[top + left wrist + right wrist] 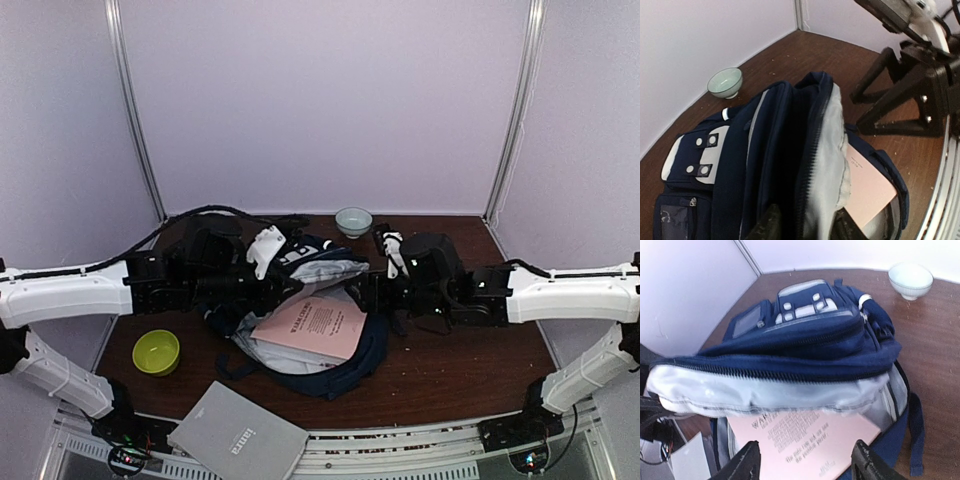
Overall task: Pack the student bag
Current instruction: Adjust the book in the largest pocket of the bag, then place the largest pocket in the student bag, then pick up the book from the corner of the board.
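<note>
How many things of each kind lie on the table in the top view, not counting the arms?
navy backpack: 1
bowls: 2, the green bowl and the pale bowl
pink booklet: 1
grey book: 1
Total: 5

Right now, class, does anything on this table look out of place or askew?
Yes. The pink booklet sticks out of the open backpack at a slant, only partly under its flap. The grey notebook hangs over the table's near edge.
</note>
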Robot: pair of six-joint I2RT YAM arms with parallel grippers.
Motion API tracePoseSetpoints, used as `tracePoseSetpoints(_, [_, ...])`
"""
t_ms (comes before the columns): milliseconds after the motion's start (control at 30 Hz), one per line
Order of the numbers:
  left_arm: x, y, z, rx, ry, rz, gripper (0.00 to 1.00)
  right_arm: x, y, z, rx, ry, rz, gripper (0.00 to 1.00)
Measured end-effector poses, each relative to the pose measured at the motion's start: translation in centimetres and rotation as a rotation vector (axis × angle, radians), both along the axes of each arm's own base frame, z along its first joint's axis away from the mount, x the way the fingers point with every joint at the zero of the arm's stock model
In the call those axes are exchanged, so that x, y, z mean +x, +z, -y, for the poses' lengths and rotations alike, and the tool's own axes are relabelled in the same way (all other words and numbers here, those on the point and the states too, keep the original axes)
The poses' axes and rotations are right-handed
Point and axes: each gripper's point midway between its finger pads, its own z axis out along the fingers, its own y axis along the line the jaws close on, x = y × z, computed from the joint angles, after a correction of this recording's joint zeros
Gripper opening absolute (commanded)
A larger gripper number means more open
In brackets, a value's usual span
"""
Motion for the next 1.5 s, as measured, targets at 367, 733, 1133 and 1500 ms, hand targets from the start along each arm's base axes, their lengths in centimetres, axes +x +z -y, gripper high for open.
tracePoseSetpoints(367, [-5.0, -0.5, -1.8, 0.034, -0.032, -0.062, 0.86, -7.7, -7.5, 3.9, -0.305, 0.190, -0.209, 0.63])
tracePoseSetpoints(733, [-13.2, -7.2, -7.5, 0.063, 0.095, -0.426, 0.71, -20.8, -11.5, -2.5, -0.419, 0.548, -0.316, 0.68])
tracePoseSetpoints(1133, [-25.3, -15.7, -9.4, 0.516, -0.153, -0.466, 0.70, -23.2, -11.4, -12.8, -0.393, 0.707, -0.320, 0.73])
tracePoseSetpoints(1500, [-26.6, -16.0, -11.5, 0.532, -0.241, -0.392, 0.75, -22.8, -13.1, -13.2, -0.378, 0.770, -0.355, 0.70])
